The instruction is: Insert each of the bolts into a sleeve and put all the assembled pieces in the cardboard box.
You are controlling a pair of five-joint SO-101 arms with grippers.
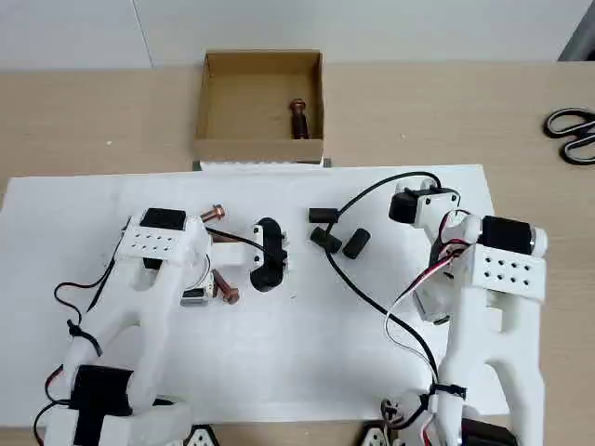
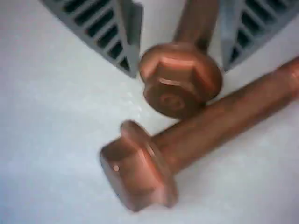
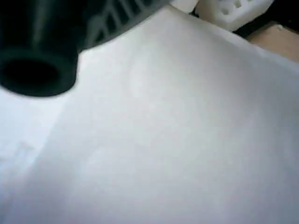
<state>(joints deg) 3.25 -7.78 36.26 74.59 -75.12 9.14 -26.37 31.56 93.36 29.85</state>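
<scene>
**While bolts [image 1: 226, 291] lie by the left arm [image 1: 158, 243], sleeves [image 1: 325, 239] wait at 3 o'clock**

High view: one bolt's axis runs 11 to 5 o'clock, head at 5.

Left wrist view: the left tool [image 2: 180, 66], jaws apart, straddles a bolt [image 2: 180, 81], its shank in the gap and its head toward the camera.

Right wrist view: a sleeve [image 3: 39, 65] sits by the right tool [image 3: 88, 28]; clamped or not, I cannot tell.

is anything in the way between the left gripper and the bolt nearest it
Nothing visible: the bolt lies between the open fingers of the left gripper. A second bolt lies crosswise just past its head, maybe touching it, so it might get nudged when the first is lifted.
</scene>
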